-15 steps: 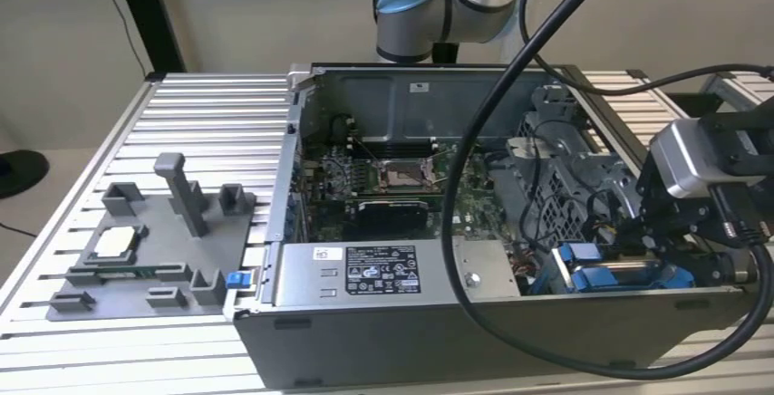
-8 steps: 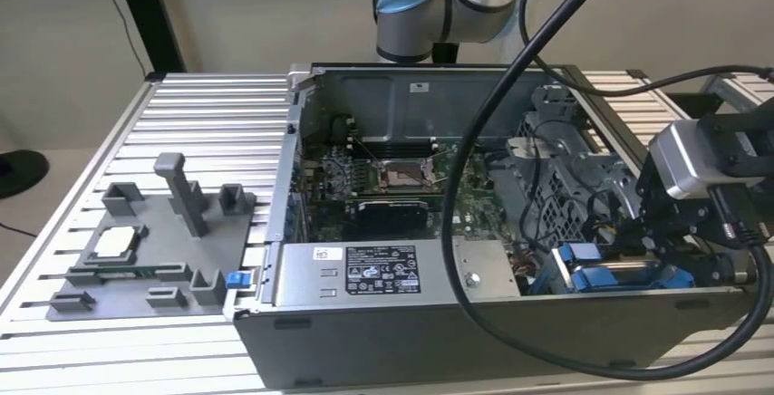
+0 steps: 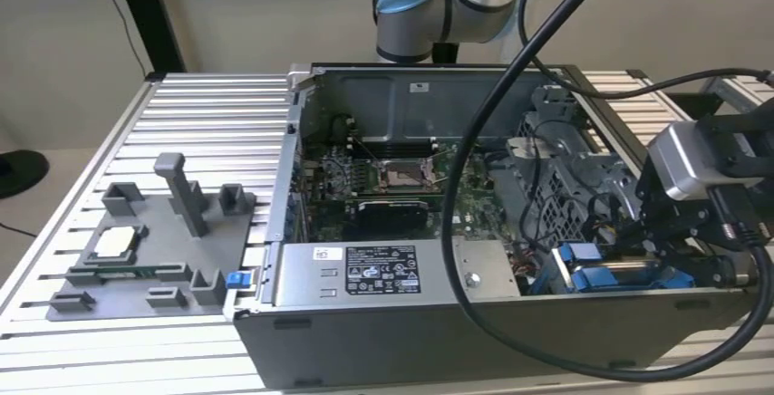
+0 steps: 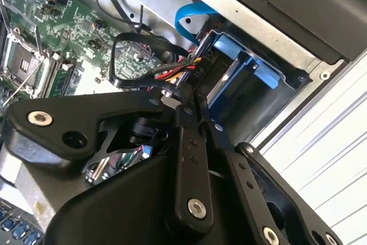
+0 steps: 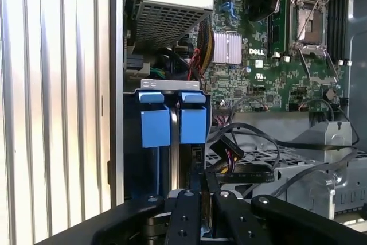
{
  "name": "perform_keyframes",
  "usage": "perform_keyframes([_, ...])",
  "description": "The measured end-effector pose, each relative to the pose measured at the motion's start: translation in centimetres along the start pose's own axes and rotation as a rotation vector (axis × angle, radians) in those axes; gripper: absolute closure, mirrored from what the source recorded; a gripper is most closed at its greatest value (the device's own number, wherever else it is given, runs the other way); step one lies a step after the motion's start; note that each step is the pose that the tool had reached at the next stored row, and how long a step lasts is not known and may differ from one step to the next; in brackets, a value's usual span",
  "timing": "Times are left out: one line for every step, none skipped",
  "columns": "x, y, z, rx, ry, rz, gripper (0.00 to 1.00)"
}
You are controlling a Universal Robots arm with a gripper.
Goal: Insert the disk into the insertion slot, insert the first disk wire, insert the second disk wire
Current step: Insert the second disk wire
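The disk stands edge-on in the insertion slot at the front corner of the open computer case, on the exterior view's right. Its bright blue frame tabs stick out of the bay. In the second wrist view the blue frame wraps the disk's dark connector end. My gripper hangs right at that end, its black fingers pressed together on a disk wire with red, yellow and black strands. A blue flat wire curves behind the bay.
A grey box with a black-and-white label sits along the case front. The motherboard fills the middle, and a perforated cage with loose black cables stands beside the bay. A grey parts fixture lies outside on the ribbed table.
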State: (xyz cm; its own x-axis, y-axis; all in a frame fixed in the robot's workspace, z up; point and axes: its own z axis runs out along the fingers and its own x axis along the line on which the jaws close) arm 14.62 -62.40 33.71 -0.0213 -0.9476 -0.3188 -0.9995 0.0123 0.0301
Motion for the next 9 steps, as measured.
perform_keyframes([-0.02,0.00,0.02,0.0001,-0.0001,0.000,1.00])
perform_keyframes([-0.06,0.00,0.04,0.0001,0.0001,0.000,1.00])
perform_keyframes([-0.09,0.00,0.06,0.0001,0.0001,0.000,1.00])
perform_keyframes([-0.12,0.00,0.07,0.0001,0.0000,0.000,1.00])
perform_keyframes([-0.15,0.00,0.09,0.0002,0.0004,0.000,1.00])
perform_keyframes([-0.19,0.00,0.11,0.0002,0.0008,0.000,1.00])
perform_keyframes([-0.23,0.01,0.12,0.0002,0.0016,0.000,1.00])
perform_keyframes([-0.26,0.01,0.13,0.0003,0.0032,0.000,1.00])
perform_keyframes([-0.31,0.01,0.15,0.0004,0.0076,0.000,1.00])
